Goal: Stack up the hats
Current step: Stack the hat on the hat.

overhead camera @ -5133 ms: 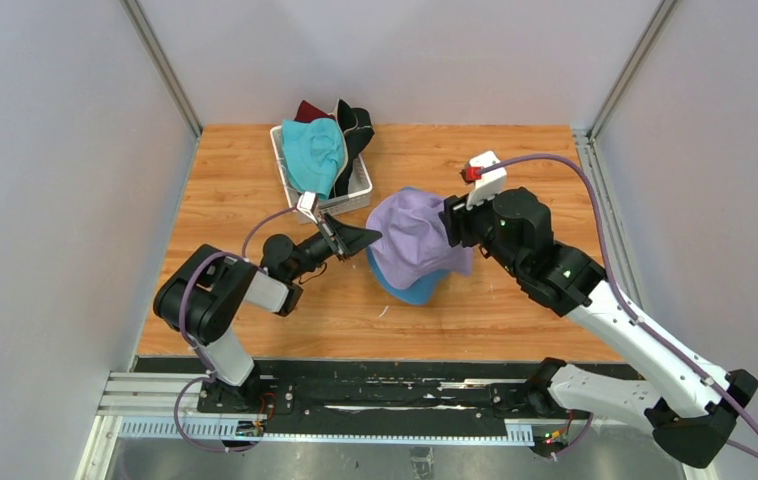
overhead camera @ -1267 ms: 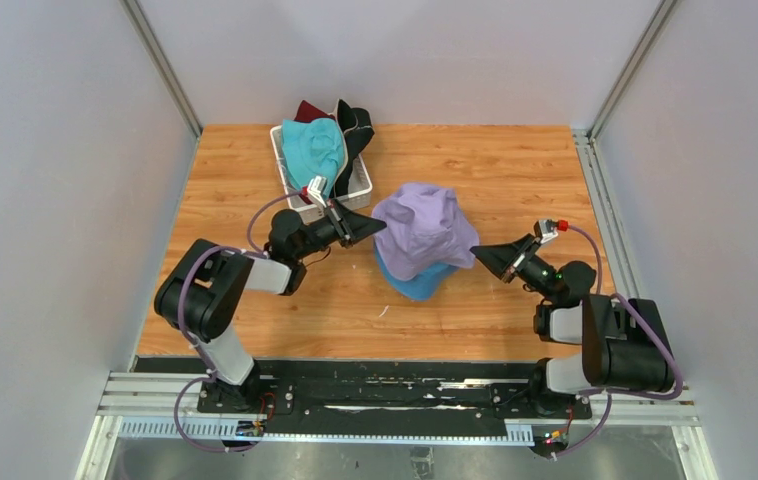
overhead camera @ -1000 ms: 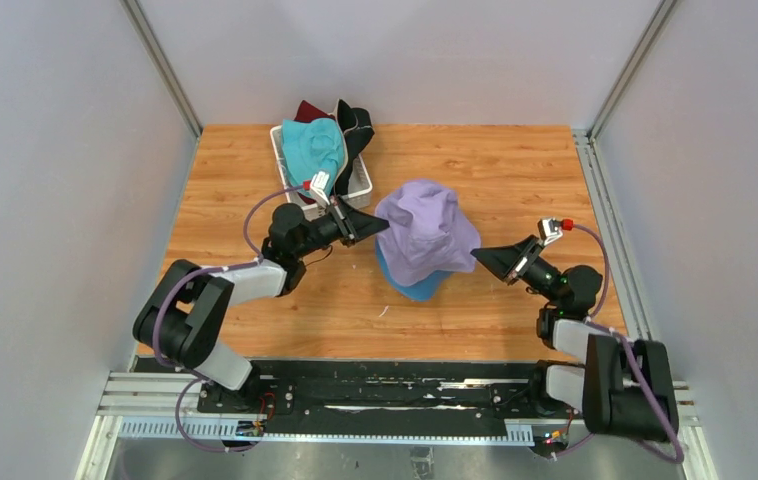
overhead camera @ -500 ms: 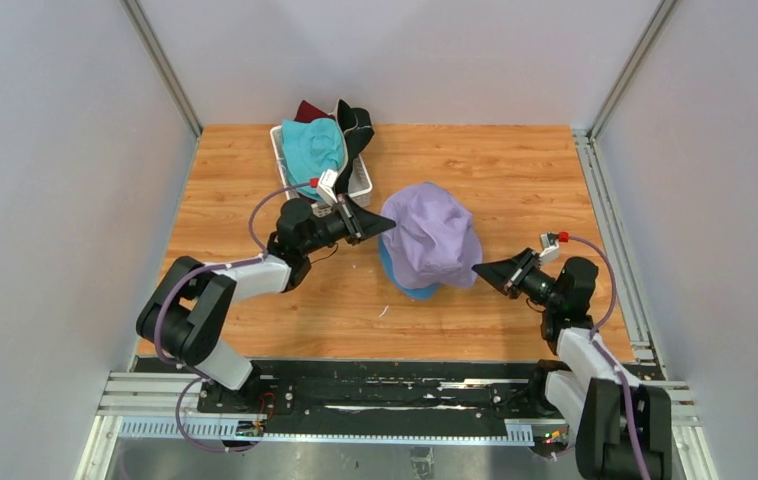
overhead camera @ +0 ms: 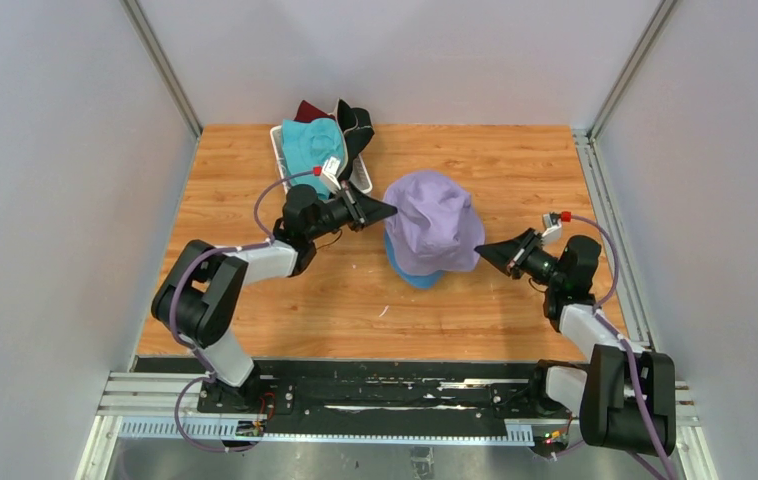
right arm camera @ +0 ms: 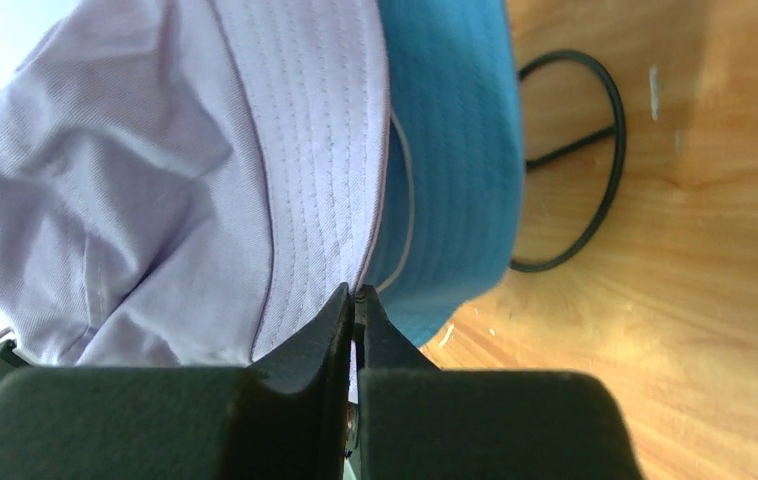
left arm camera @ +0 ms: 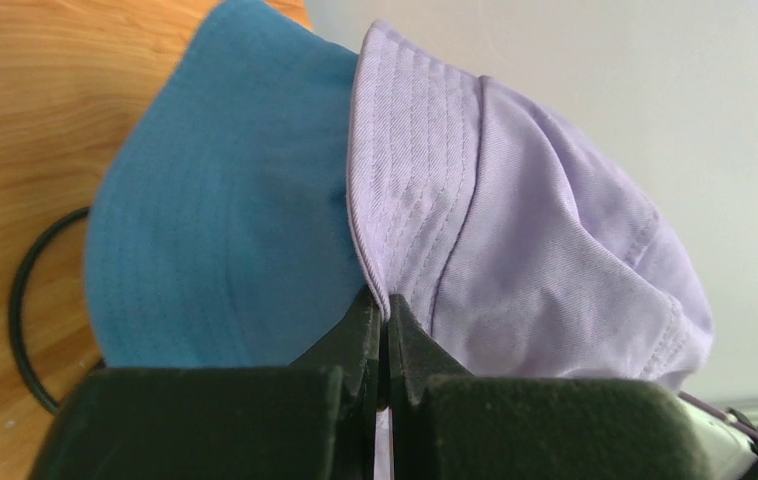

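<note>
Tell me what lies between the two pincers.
The lavender hat, showing its blue underside, fills the gap. The left pincer and right pincer each pinch its brim from opposite sides, clearest in the wrist views.

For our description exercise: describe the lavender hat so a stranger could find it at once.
Above the wooden table, find the lavender hat at the middle. Its underside is blue, mostly hidden; the teal hat, its nearest lookalike, lies apart in the white basket.

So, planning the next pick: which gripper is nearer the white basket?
Left. The left gripper pinches the lavender hat beside the basket; the right gripper holds its opposite brim.
</note>
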### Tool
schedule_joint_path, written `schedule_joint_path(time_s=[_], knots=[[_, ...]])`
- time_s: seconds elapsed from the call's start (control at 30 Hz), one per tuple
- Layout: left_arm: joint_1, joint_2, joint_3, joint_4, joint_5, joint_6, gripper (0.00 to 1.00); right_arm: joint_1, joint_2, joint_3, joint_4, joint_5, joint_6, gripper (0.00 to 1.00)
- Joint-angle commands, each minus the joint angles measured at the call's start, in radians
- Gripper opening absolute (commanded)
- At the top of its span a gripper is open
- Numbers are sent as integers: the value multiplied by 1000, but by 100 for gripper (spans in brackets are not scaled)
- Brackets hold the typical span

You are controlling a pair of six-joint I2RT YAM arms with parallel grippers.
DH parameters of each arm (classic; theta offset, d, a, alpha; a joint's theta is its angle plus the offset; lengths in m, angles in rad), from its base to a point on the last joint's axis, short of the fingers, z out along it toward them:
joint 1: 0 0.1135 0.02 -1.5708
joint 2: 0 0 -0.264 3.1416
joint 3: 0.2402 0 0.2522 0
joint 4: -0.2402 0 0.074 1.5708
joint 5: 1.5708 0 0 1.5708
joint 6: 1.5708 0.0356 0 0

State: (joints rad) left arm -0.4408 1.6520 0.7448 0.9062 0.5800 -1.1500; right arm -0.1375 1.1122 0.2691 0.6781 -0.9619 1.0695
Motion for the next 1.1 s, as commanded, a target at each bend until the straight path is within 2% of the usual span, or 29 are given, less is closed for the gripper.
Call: schedule_joint_path(time_s=[0.0,0.13,0.27,0.5,0.8,0.93,1.07], knots=[[11,48,64,-169,-21,55,0,-26,-13,85,-23,-11,-44,1],[12,123,121,-183,-12,49,0,-33,58,115,-43,5,-75,1],[13,203,136,-113,1,8,0,-52,166,89,97,-17,-34,1],[12,234,165,-42,22,-45,0,-73,218,83,161,-15,-14,1],[11,214,252,-133,39,-28,0,-89,149,176,-22,40,-77,0],[8,248,281,-136,42,-32,0,-107,192,210,-98,82,-118,1],[1,282,298,-135,45,-35,0,-114,259,243,-79,99,-113,1]])
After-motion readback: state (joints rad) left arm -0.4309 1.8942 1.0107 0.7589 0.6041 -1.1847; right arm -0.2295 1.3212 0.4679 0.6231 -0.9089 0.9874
